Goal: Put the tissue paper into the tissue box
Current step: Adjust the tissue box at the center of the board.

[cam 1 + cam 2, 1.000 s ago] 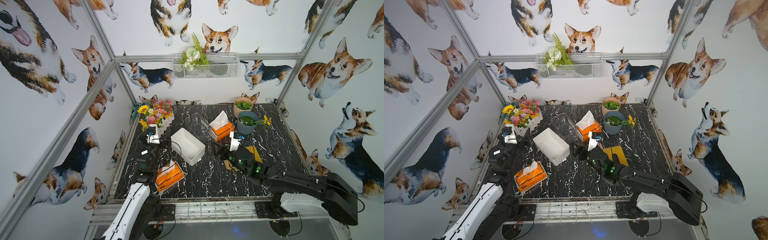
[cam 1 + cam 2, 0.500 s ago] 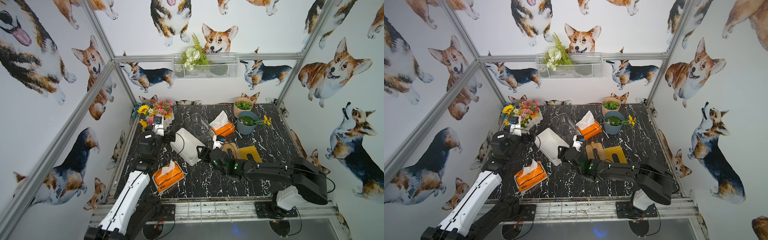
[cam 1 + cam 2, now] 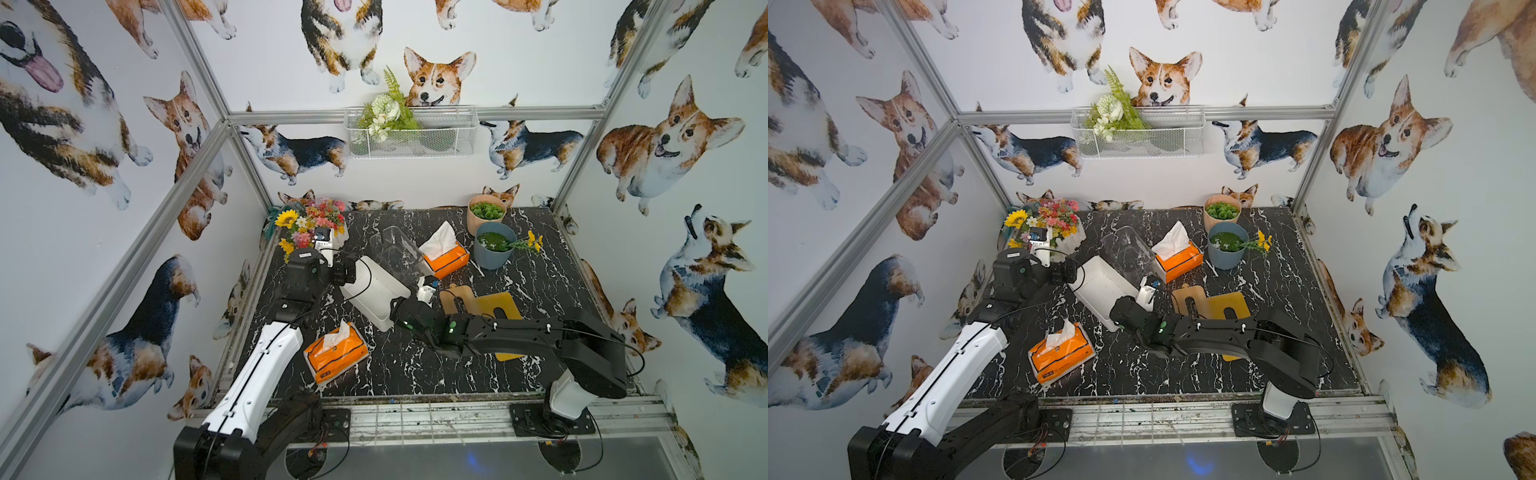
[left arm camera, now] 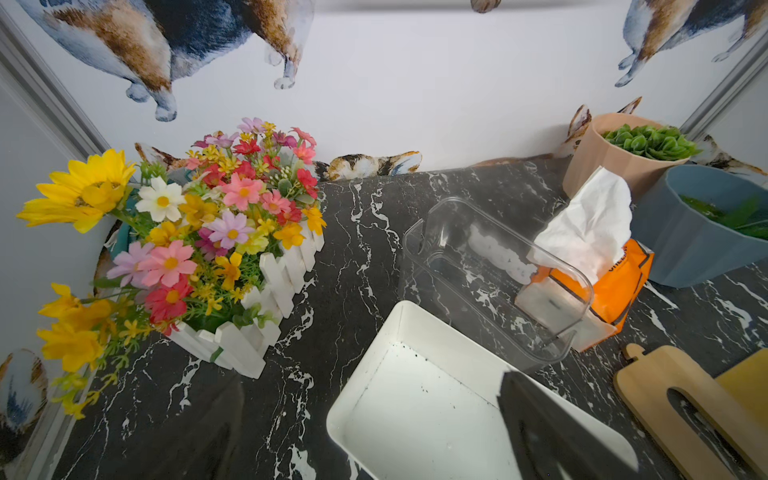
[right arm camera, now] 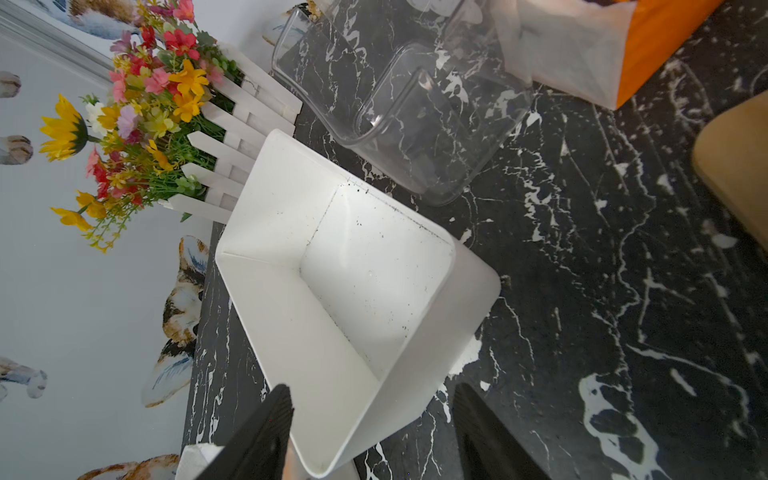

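The white open tissue box (image 3: 371,291) (image 3: 1100,286) lies empty mid-table. One orange tissue paper pack (image 3: 336,353) (image 3: 1061,353) lies near the front, another (image 3: 444,257) (image 3: 1179,257) behind. My left gripper (image 3: 348,272) (image 3: 1069,274) is open at the box's far-left end; in the left wrist view the gripper (image 4: 374,449) reaches over the box (image 4: 415,407). My right gripper (image 3: 397,309) (image 3: 1119,309) is open at the box's near-right corner. In the right wrist view its fingers (image 5: 266,428) straddle that corner of the box (image 5: 353,291), with a gap on one side.
A clear plastic container (image 3: 395,249) stands just behind the white box. Wooden cutting boards (image 3: 457,297) lie right of it, under my right arm. A flower planter (image 3: 311,224) sits at back left, and two plant pots (image 3: 494,249) at back right.
Both arms have come in to the white box, the right one swinging left from over the cutting boards. The right jaws have narrowed. The box has not moved.
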`<control>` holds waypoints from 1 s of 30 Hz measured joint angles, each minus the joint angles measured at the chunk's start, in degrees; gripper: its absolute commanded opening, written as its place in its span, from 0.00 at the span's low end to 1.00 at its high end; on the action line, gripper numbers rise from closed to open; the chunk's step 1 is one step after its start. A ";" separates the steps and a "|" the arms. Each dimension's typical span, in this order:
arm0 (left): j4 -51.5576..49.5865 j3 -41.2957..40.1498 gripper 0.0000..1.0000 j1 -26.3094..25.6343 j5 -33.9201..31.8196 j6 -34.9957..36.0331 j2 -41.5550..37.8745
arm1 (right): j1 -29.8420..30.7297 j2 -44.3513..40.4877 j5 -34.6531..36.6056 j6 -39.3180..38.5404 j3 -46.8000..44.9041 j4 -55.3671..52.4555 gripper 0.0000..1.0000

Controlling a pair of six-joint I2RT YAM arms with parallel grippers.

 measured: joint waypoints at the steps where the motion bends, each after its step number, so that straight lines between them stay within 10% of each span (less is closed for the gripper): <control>1: 0.00 -0.07 1.00 0.00 0.07 -0.35 -0.13 | 0.00 0.44 0.00 0.20 0.24 -0.37 0.55; 30: 0.20 -1.25 1.00 0.00 1.09 -1.70 -0.35 | -1.11 5.29 2.21 1.60 3.08 -3.78 0.20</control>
